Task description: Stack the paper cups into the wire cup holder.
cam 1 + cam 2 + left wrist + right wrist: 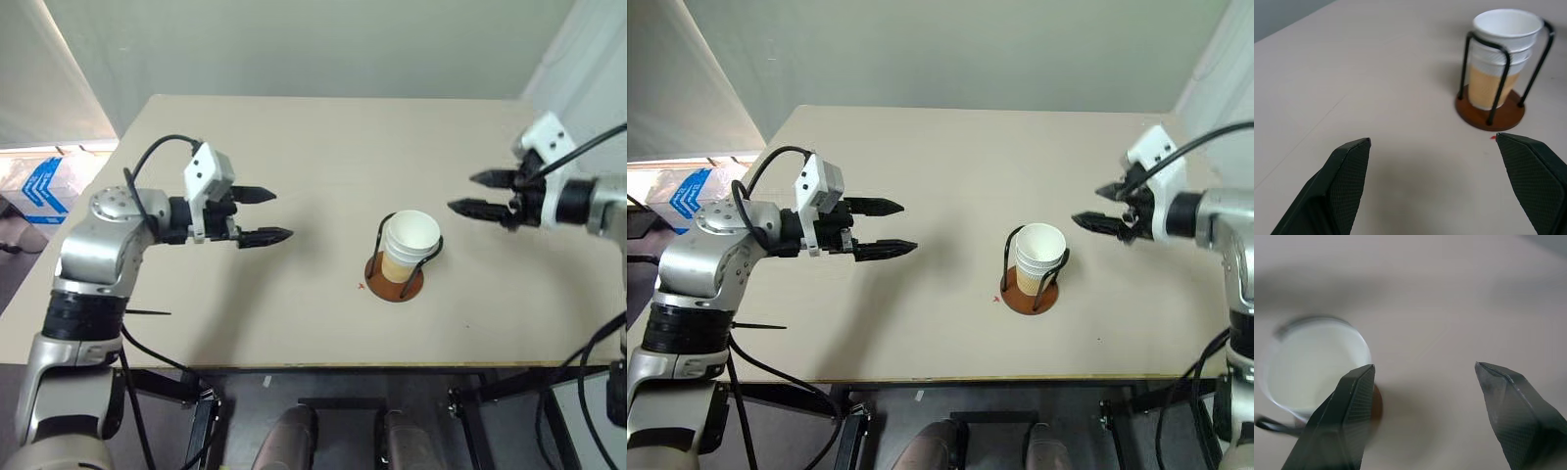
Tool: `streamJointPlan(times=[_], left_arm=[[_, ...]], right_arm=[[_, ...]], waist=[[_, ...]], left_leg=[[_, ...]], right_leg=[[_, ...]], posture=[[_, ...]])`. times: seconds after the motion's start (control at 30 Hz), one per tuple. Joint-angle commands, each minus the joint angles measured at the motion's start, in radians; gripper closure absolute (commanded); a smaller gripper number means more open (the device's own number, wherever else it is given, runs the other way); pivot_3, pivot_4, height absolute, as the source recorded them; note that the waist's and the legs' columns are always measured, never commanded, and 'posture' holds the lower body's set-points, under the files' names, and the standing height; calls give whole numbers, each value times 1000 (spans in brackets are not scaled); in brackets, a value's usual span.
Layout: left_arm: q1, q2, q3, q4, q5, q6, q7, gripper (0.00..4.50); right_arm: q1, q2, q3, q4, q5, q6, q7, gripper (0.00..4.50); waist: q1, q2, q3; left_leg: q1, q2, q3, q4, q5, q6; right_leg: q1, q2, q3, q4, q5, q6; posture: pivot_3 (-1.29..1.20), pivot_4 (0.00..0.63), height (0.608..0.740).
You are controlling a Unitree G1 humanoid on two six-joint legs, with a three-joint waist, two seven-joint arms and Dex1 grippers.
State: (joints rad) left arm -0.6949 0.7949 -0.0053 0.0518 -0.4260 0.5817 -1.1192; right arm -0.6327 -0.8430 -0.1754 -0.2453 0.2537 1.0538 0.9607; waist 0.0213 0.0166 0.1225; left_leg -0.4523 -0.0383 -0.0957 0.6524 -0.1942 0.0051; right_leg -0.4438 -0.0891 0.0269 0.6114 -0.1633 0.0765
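A nested stack of paper cups (pixel 409 243), tan-yellow below and white at the rims, stands upright inside the wire cup holder (pixel 395 281), between its black wire loops on the reddish-brown disc base. The holder sits right of the table's middle. My left gripper (pixel 282 214) hovers well to the left of it, open and empty, pointing toward the cups (pixel 1504 49). On the other side my right gripper (pixel 461 192) hangs a little above and to the right of the stack, open with nothing between its fingers; the top cup's white inside (pixel 1312 363) lies below it.
The beige table (pixel 313 137) carries a small red mark (pixel 361 286) just left of the holder's base. A white and blue bag (pixel 44 186) lies on the floor beyond the table's left edge.
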Motion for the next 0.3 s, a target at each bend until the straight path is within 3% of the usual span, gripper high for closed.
streamJointPlan(times=[0.03, 0.3], left_arm=[[-7, 1, 51, -6, -2, 0, 45, 0], [8, -21, 89, -19, 7, 18, 172, 0]], right_arm=[[22, 19, -91, -66, 27, 16, -96, 1063], [25, 65, -122, -5, 54, -5, -222, 1063]], waist=[[0, 0, 0], [-2, 0, 0]], left_leg=[[0, 0, 0, 0, 1, 0], [2, 0, 0, -5, 5, 8]], right_leg=[[0, 0, 0, 0, 0, 0], [0, 0, 1, 0, 5, -2]], posture=[[0, 150, 740], [0, 150, 740]])
